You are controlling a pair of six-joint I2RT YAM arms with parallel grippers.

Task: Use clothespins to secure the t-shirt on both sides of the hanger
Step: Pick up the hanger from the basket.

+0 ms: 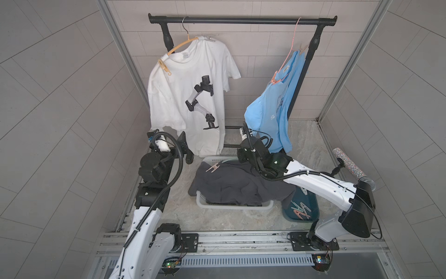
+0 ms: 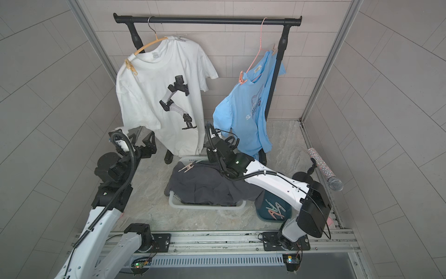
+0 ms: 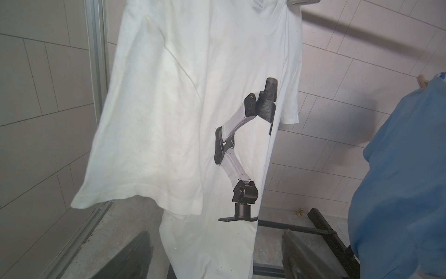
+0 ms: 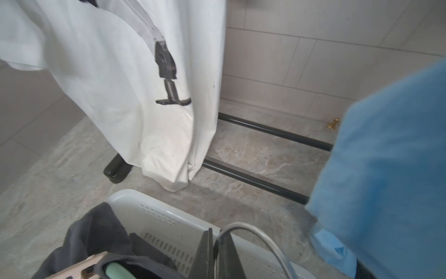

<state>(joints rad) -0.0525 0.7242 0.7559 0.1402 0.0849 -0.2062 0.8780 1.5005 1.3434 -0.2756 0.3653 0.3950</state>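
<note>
A white t-shirt [image 1: 190, 79] with a robot-arm print hangs on a wooden hanger [image 1: 179, 46]. A peach clothespin [image 1: 164, 67] and a pale grey one [image 1: 209, 38] pinch its two shoulders. My left gripper [image 3: 214, 256] is open low by the shirt's hem; it holds nothing, and the cloth hangs beyond its fingers [image 3: 130, 256]. My right gripper [image 4: 214, 235] hangs over the white basket [image 4: 169, 212], shut on a thin pale curved rod [image 4: 260, 234]. A beige clothespin [image 1: 213, 167] lies on the dark garment [image 1: 231, 183]. More clothespins fill the teal bin [image 1: 300, 210].
A blue t-shirt [image 1: 270, 106] hangs on a pink hanger [image 1: 293, 36] with a pink clothespin [image 1: 275, 81], close to my right wrist [image 1: 253, 149]. The black rack bar [image 1: 241, 20] spans the back; its base bars [image 4: 265, 130] lie on the floor. A sparkly microphone [image 1: 350, 166] juts in at right.
</note>
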